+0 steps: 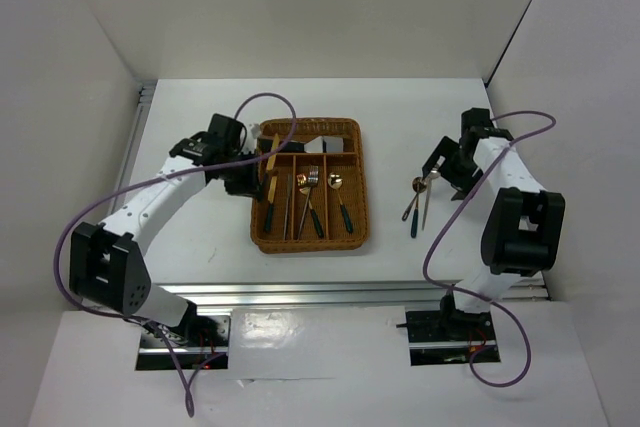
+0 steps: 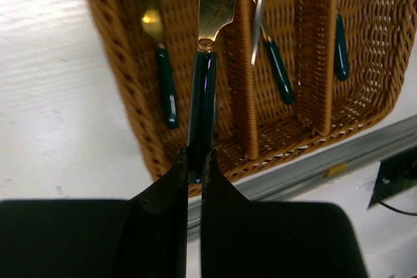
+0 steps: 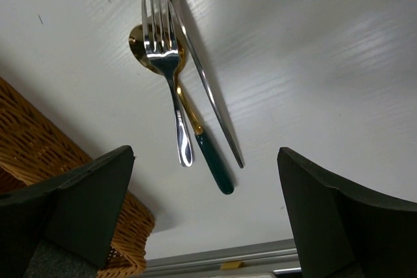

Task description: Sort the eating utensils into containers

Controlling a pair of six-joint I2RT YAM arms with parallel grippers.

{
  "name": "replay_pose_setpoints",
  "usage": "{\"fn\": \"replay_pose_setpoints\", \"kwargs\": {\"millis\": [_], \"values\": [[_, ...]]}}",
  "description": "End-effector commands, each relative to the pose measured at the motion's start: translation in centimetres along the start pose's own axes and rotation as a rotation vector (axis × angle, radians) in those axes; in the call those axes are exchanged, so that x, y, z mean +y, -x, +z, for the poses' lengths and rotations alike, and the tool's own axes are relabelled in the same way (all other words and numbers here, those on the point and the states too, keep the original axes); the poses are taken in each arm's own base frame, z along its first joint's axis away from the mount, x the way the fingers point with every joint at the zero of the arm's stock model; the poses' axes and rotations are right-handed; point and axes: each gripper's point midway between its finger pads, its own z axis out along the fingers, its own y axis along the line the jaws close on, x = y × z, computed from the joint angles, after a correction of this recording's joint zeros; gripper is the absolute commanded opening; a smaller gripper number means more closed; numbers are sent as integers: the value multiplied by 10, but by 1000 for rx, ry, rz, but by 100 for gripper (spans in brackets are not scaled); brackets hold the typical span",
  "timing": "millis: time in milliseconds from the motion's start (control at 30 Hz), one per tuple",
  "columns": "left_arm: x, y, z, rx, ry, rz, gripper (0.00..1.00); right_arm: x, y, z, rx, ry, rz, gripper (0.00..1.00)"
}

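Observation:
My left gripper (image 2: 195, 161) is shut on the dark green handle of a gold knife (image 2: 203, 83) and holds it over the left long slot of the wicker tray (image 2: 130, 83). A gold knife with a green handle (image 2: 164, 76) lies in that slot. In the top view the left gripper (image 1: 256, 183) and knife (image 1: 271, 172) are at the tray's (image 1: 358, 187) left side. My right gripper (image 3: 205, 157) is open above a silver fork (image 3: 168, 63), a gold spoon (image 3: 212, 161) and a silver spoon (image 3: 208, 96) on the table. The right gripper (image 1: 440, 169) hovers over these right of the tray.
The tray's crosswise slot holds a wide silver server (image 1: 320, 145). The middle slots hold forks (image 1: 305, 197) and a spoon (image 1: 340, 197). A metal rail (image 1: 330, 292) runs along the table's near edge. White walls enclose the table on three sides.

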Motion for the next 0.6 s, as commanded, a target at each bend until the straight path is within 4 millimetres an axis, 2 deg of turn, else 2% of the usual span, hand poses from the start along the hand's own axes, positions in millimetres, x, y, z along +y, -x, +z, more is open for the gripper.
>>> {"fn": "replay_pose_setpoints", "kwargs": {"millis": [0, 67, 133, 233, 300, 400, 433, 533, 567], "values": [[-23, -17, 5, 10, -63, -72, 0, 3, 1, -19, -61, 43, -31, 99], [-17, -20, 15, -1, -46, -97, 0, 2, -2, -20, -61, 43, -31, 99], [-8, -37, 27, 32, -30, -117, 0, 1, -6, -20, -53, 51, -31, 99], [-8, -49, 35, 60, -27, -117, 0, 2, -13, -22, -39, 69, -32, 99], [-11, -46, 37, 42, -31, -105, 0, 2, -17, -22, -32, 78, -32, 99], [-12, -53, 47, 79, -29, -110, 0, -2, -23, -21, -22, 72, -31, 99], [-17, -55, 47, 88, -42, -100, 10, -2, -23, -21, -22, 72, -31, 99], [-19, -58, 53, 104, -31, -86, 23, -2, -29, -19, -6, 86, -31, 99], [-19, -56, 51, 100, -21, -86, 33, -4, -34, -18, 0, 82, -31, 99]]}}
